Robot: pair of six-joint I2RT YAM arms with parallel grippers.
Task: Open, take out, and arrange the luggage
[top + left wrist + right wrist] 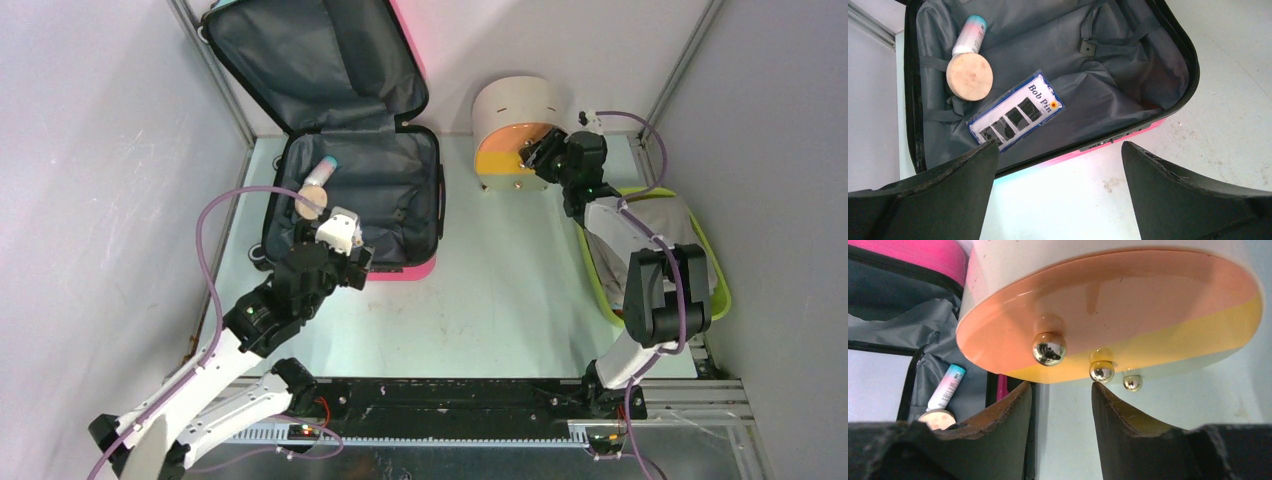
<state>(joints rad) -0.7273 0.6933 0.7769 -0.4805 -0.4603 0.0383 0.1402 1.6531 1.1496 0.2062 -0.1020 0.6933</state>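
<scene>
The luggage [360, 200] lies open at the back left, its lid leaning on the wall and its grey lining [1128, 80] showing. Inside lie a teal-capped tube [969, 34], a round beige disc [969, 76] and a blue-edged "Bob Pin" card [1015, 111]. My left gripper [345, 258] hovers wide open over the case's near pink edge, empty [1059, 150]. My right gripper [535, 155] stands partly open and empty [1060, 386] just in front of the orange-yellow face of the beige cylinder [1108, 305]. Its right fingertip is close under the middle gold knob [1101, 371].
The beige cylinder [515, 110] stands at the back centre-right, with three gold knobs on its face. A lime-green tray [715, 265] holding grey cloth [640, 225] sits at the right, under the right arm. Grey walls close in both sides.
</scene>
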